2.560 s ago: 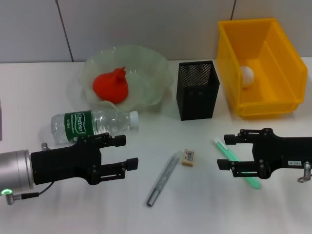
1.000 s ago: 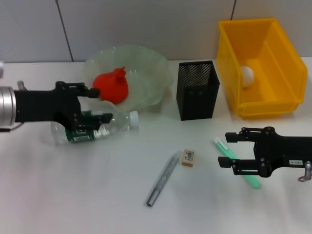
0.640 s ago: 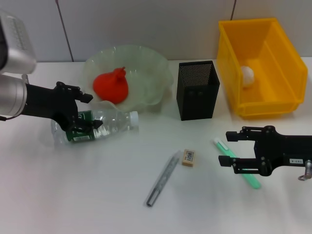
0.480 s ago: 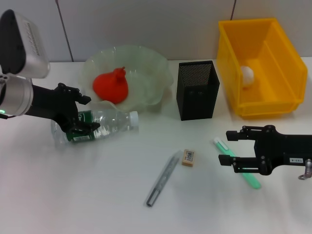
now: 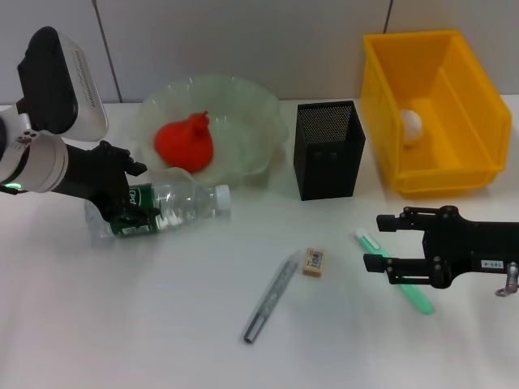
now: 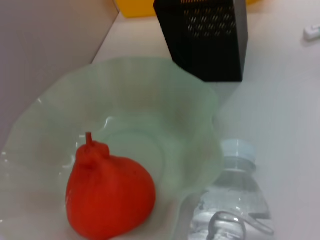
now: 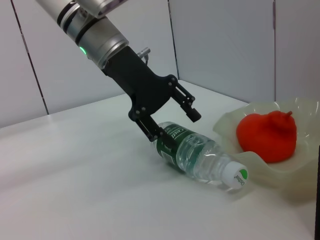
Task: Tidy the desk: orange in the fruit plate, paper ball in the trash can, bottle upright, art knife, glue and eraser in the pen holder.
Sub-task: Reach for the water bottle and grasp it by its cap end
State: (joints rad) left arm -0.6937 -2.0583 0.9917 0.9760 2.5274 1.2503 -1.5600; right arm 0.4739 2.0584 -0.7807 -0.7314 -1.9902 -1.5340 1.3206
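Two claws were in view over a white surface. At far left, the left claw was angled down onto the labelled middle of a clear bottle, which lay on its side with its white cap pointing right; the fingers straddled the green label, one on the far side and one on the near side, spread and not yet closed on it, as the right wrist view confirmed for the same left claw and bottle. Just beyond the bottle stood a pale green fruit plate holding a red-orange fruit; in the left wrist view the fruit plate rim nearly overlapped the bottle neck. To the right of the plate stood a black mesh pen holder, and farther right a yellow bin contained a white paper ball. On the near side of the surface lay a silver art knife, a small eraser just right of it, and a green glue stick. The right claw hovered at near right with its fingers released, wide apart, positioned above the glue stick.
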